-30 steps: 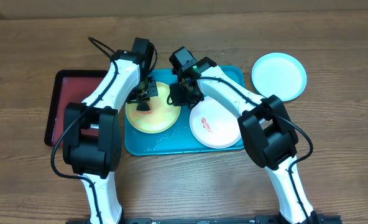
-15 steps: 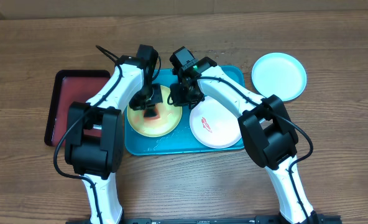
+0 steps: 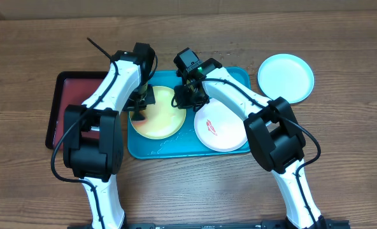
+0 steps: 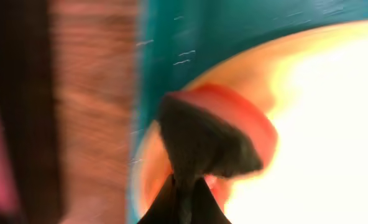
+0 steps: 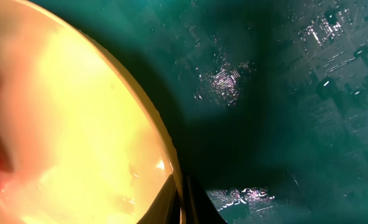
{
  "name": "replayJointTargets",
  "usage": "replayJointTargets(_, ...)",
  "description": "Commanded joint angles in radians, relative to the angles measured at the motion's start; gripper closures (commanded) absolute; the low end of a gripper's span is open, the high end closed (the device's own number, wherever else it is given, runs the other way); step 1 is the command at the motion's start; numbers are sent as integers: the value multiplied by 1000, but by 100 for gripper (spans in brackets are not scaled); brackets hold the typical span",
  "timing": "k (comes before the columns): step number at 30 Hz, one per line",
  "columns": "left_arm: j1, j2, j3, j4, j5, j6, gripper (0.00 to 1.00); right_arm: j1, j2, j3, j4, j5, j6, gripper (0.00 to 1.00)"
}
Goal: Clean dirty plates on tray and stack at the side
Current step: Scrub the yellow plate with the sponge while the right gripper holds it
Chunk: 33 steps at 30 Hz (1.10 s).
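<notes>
The wooden table (image 3: 341, 165) carries the turquoise tray (image 3: 176, 147) in the middle, with a dark red tray (image 3: 61, 95) to its left. Two plates lie in the turquoise tray: the yellow-green plate (image 3: 160, 121) on its left half and the white plate (image 3: 230, 137) on its right. The light blue plate (image 3: 285, 77) lies off the tray on the bare wood to the right and looks clean. I take it as the start of the stack.

The right gripper (image 3: 183, 97) has not budged over the last second. Its jaws are closed at the far right rim of the yellow-green plate, apparently pinching it steady. The left gripper (image 3: 139, 109) is clamped on a sponge (image 4: 215, 134), dark on one face and orange-red on the other. Half a second ago that sponge was near the plate's middle; now it has swept out to the left rim, close to the tray wall. That reads as scrubbing strokes in progress. The plate's centre looks pale and mostly clean, with an orange tinge round the edge. The red smear (image 3: 211, 127) on the white plate is untouched, so that plate is yet to do.
</notes>
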<state>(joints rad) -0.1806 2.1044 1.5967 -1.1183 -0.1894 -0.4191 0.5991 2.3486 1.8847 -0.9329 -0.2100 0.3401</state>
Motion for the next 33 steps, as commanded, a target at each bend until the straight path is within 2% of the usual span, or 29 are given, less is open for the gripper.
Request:
replayJointTargets(1,5,15,-2,68,261,31,96,-11,27,-16,4,51,8,95)
replayJointTargets(5,-17,16,-44,151,367,30,96,-11,27,-16,3,51,8,95)
replayJointTargets(9,-46,16,-86,187,377,26,96,-11,27,-16,3,51,8,95)
replayJointTargets(13,-68,16,-95,146,373,32,96,-11,27,-16,3,51,8,95)
replayJointTargets(19,-72,16,-94,26,359,169,96,-11,27,-16,3,51,8,95)
replayJointTargets(25,-57,16,-94,-66,188,181,96,-11,27,-16,3,51,8,95)
replayJointTargets(33,-39,16,-93,-45,-189,-23,96,-11,27,-16,3,51,8,96)
